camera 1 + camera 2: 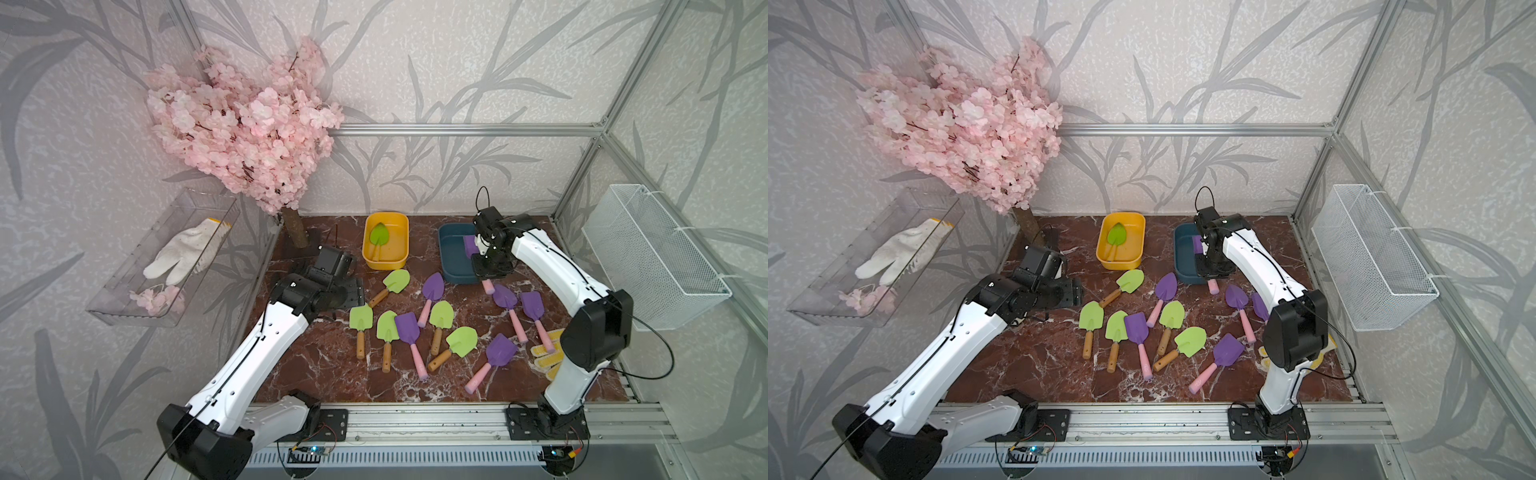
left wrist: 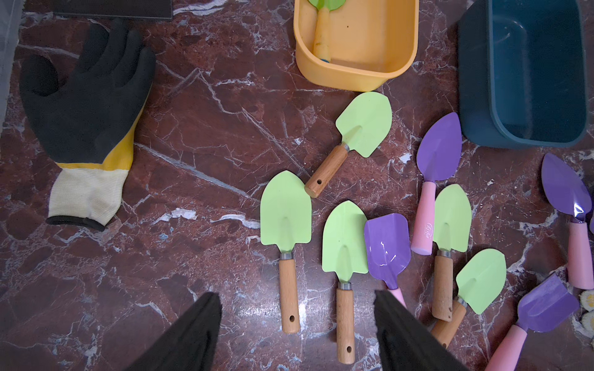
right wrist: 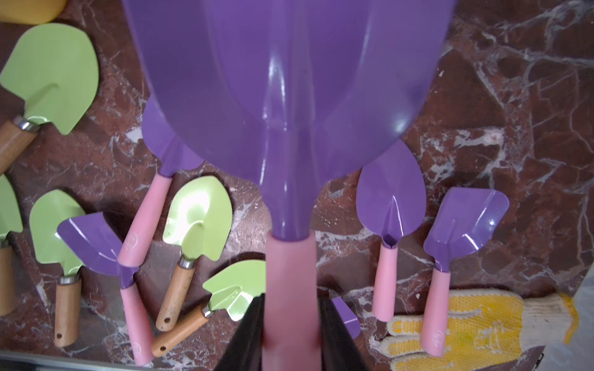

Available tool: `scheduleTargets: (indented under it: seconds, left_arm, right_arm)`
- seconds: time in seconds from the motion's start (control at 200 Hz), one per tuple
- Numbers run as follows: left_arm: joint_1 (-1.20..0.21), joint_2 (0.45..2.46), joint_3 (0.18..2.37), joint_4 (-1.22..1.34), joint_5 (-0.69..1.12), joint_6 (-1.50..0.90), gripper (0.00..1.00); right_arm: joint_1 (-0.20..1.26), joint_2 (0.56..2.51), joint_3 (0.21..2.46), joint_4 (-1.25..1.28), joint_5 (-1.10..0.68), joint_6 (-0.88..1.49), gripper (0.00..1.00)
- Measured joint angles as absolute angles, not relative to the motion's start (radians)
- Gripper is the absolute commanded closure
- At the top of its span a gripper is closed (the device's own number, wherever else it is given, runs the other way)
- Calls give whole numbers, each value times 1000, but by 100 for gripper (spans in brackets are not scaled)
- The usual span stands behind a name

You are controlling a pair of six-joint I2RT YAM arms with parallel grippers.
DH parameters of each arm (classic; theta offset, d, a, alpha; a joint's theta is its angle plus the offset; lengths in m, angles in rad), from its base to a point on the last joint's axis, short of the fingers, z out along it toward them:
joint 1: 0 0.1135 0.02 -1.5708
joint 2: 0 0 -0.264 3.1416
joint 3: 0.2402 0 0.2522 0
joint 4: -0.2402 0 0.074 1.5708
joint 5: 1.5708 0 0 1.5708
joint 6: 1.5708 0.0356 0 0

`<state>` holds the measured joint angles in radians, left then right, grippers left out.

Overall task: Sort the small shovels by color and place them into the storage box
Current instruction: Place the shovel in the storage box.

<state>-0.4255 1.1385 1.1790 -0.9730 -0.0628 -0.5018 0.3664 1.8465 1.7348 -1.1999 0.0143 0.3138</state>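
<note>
My right tool [image 3: 291,324] is clamped on the pink handle of a purple shovel [image 3: 283,96], with its fingers [image 3: 247,340] pressed against either side of the handle. In both top views that shovel's blade sits over the right part of the blue box [image 1: 453,262]. The end of its handle pokes out past the box's near rim. I cannot tell whether the blade touches the box. The blue box stands by the far edge of the desk [image 1: 332,374], toward the far right corner. Beside it, near the middle of the far edge, the yellow box [image 1: 366,249] holds one green shovel [image 1: 378,236].

My left tool [image 2: 298,297] hangs over the left half of the desk with its jaws apart and nothing between them.

Across the middle of the desk lie five loose green shovels [image 2: 285,208] with wooden handles and five loose purple shovels [image 1: 500,351] with pink handles, several of them overlapping. A black glove [image 2: 86,96] lies toward the left edge. A yellow-dotted glove [image 3: 466,324] lies by the right edge with a pink handle across it.
</note>
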Motion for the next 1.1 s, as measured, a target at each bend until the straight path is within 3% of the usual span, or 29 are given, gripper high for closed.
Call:
scheduleTargets:
  seconds: [0.73, 1.1]
  left_arm:
    - [-426, 1190, 1179, -952, -57, -516, 22]
    - [-426, 1195, 1179, -952, -57, -516, 22]
  right_arm:
    - [321, 2374, 2270, -1167, 60, 371, 82]
    - [302, 2500, 2372, -1216, 97, 381, 82]
